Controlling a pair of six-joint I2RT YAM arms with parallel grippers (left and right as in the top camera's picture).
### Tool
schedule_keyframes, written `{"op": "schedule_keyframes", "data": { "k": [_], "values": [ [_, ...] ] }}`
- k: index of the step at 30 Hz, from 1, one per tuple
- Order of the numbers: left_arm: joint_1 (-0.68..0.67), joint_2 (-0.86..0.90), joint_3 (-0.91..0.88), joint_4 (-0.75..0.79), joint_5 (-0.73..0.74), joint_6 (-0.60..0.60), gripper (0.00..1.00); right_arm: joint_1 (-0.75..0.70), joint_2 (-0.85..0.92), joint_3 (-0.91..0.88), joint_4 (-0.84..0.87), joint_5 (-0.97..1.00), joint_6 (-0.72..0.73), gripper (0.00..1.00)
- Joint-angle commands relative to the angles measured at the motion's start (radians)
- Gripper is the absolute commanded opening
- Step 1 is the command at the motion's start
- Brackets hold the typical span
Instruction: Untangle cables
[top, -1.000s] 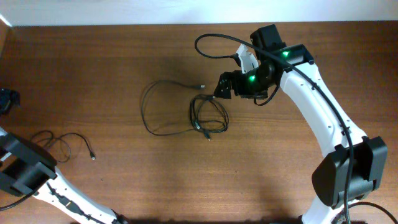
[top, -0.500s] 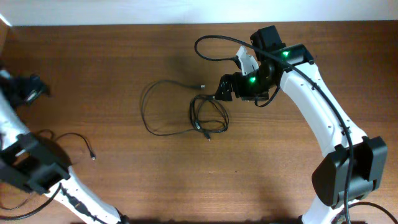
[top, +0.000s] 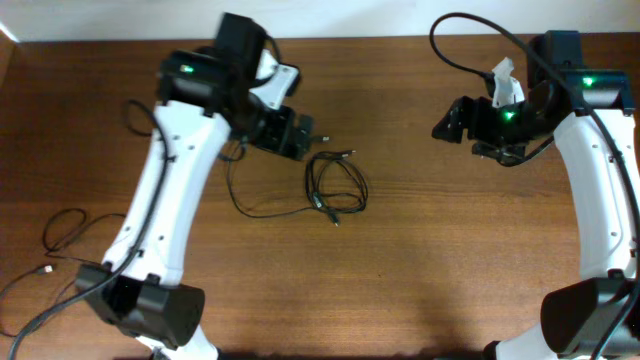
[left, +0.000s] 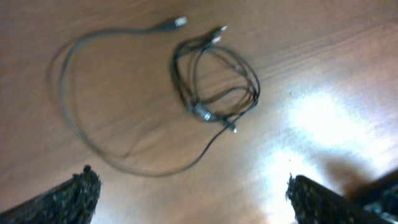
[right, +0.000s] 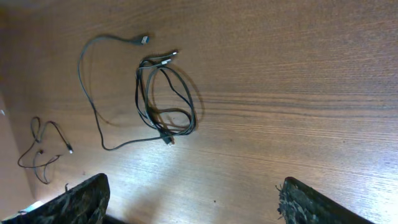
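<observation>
Black and thin on brown wood: found the cables (top: 335, 186) bunched in a small coil near the middle of the table (top: 430, 280), with a loose loop (top: 236, 190) swinging out toward nine o'clock and curling back to a plug end at about eleven. Spotted a separate cord (top: 65, 232) well apart, out at eight o'clock near the edge. Caught the left gripper (top: 300, 135) hanging at eleven o'clock of the coil, just beside that plug, fingers (left: 78, 196) spread wide and holding nothing. Saw the right gripper (top: 440, 125) out at two o'clock, well clear, likewise apart and empty. Read as the approach before a first pinch. Called for a low, square descent onto one strand only, ideally near the plug of the loose loop and not the bundle. Called then for a slow pull away toward nine o'clock, with the coil pinned from the other side if dragged along.
</observation>
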Motion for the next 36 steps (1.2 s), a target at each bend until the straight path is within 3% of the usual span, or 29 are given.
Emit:
{"op": "schedule_keyframes", "data": {
  "k": [1, 2, 4, 6, 10, 13, 14, 15, 19, 20, 22, 23, 28, 31, 36],
  "values": [
    [-0.107, -0.001, -0.124, 0.089, 0.007, 0.049, 0.99, 0.024, -0.003, 0.005, 0.000, 0.031, -0.014, 0.89],
    [-0.127, -0.001, -0.143, 0.113, 0.007, 0.066, 0.98, 0.032, -0.003, 0.005, 0.000, 0.051, -0.014, 0.89],
    [-0.155, 0.000, -0.187, 0.137, 0.008, 0.067, 0.86, 0.042, -0.003, 0.005, 0.001, 0.059, -0.014, 0.89],
    [-0.159, 0.000, -0.240, 0.138, 0.008, 0.061, 0.86, 0.043, -0.003, 0.003, 0.000, 0.066, -0.014, 0.89],
    [-0.159, 0.002, -0.453, 0.249, 0.006, 0.320, 0.89, 0.043, -0.003, 0.003, 0.000, 0.066, -0.014, 0.89],
    [-0.159, 0.007, -0.573, 0.340, -0.081, 0.323, 0.83, 0.043, -0.003, 0.003, 0.000, 0.066, -0.014, 0.89],
    [-0.159, 0.009, -0.637, 0.399, -0.083, 0.323, 0.77, 0.043, -0.003, 0.003, 0.000, 0.066, -0.014, 0.89],
    [-0.159, 0.012, -0.696, 0.462, -0.083, 0.323, 0.78, 0.043, -0.003, 0.003, 0.000, 0.066, -0.014, 0.89],
    [-0.159, 0.015, -0.776, 0.538, -0.083, 0.323, 0.68, 0.043, -0.003, 0.003, 0.000, 0.066, -0.014, 0.89],
    [-0.159, 0.015, -0.780, 0.539, -0.087, 0.323, 0.53, 0.043, -0.003, 0.003, 0.000, 0.070, -0.014, 0.89],
    [-0.159, 0.015, -0.780, 0.558, -0.136, 0.322, 0.11, 0.043, -0.003, 0.003, 0.000, 0.070, -0.014, 0.89],
    [-0.159, 0.015, -0.774, 0.560, -0.159, 0.322, 0.00, 0.043, -0.003, 0.003, 0.000, 0.070, -0.014, 0.89],
    [-0.159, 0.014, -0.569, 0.531, -0.162, 0.189, 0.00, 0.043, -0.003, 0.003, 0.000, 0.073, -0.014, 0.90],
    [-0.159, 0.014, -0.254, 0.382, -0.161, 0.107, 0.00, 0.043, -0.003, 0.003, 0.000, 0.072, -0.021, 0.90],
    [-0.159, 0.014, 0.184, 0.174, -0.120, 0.096, 0.00, 0.043, -0.003, 0.003, 0.000, 0.073, -0.041, 0.91]
  ]
}}
